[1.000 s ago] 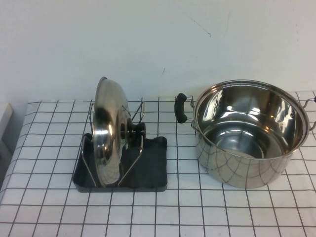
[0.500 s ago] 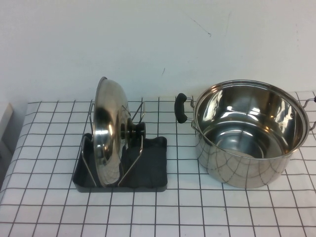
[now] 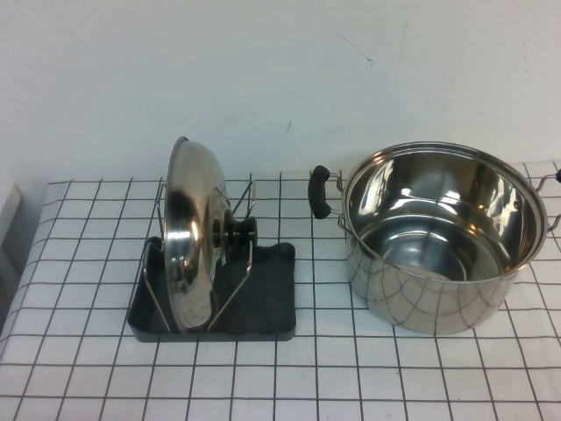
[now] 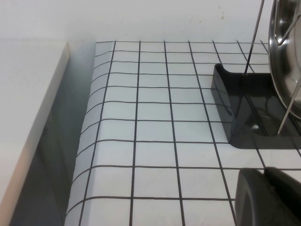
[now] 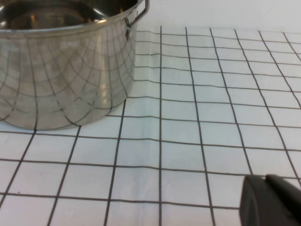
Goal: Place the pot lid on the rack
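We see the pot lid (image 3: 191,239) standing on edge in the rack (image 3: 263,303), slotted between the two wire dividers (image 3: 243,230), black knob (image 3: 238,231) facing the pot side. Lid is near upright, tilted slightly, its lower rim down in the black tray. Rack sits on the gridded tablecloth (image 3: 289,377), left of centre; the open steel pot (image 3: 441,235) stands well apart to its right, black side handle (image 3: 321,191) pointing at the rack.

Neither arm shows in the high view. Left gripper (image 4: 270,197): only a dark corner of it shows in the left wrist view, well above the cloth and short of the rack, lid rim (image 4: 284,61) and wires at the frame edge. Jaws are shut on nothing. Right gripper (image 5: 273,201): same story in the right wrist view, a dark corner above bare cloth near the pot (image 5: 61,70), apart from its wall. Closed on nothing there too
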Controlling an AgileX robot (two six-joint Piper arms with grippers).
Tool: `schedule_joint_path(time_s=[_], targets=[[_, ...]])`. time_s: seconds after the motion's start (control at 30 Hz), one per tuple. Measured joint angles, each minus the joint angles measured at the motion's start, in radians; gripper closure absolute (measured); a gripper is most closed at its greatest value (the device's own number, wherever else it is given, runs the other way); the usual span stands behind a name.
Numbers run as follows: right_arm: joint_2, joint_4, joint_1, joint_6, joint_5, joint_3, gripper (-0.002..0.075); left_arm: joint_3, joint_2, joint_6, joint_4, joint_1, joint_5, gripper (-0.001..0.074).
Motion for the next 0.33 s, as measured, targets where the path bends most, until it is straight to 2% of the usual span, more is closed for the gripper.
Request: schedule_joint_path(time_s=[0.33], targets=[[0.0, -0.002, 0.0, 0.006, -0.007, 0.0, 0.0727, 0.0, 0.0, 0.0, 0.0, 0.0, 0.0, 0.0737]])
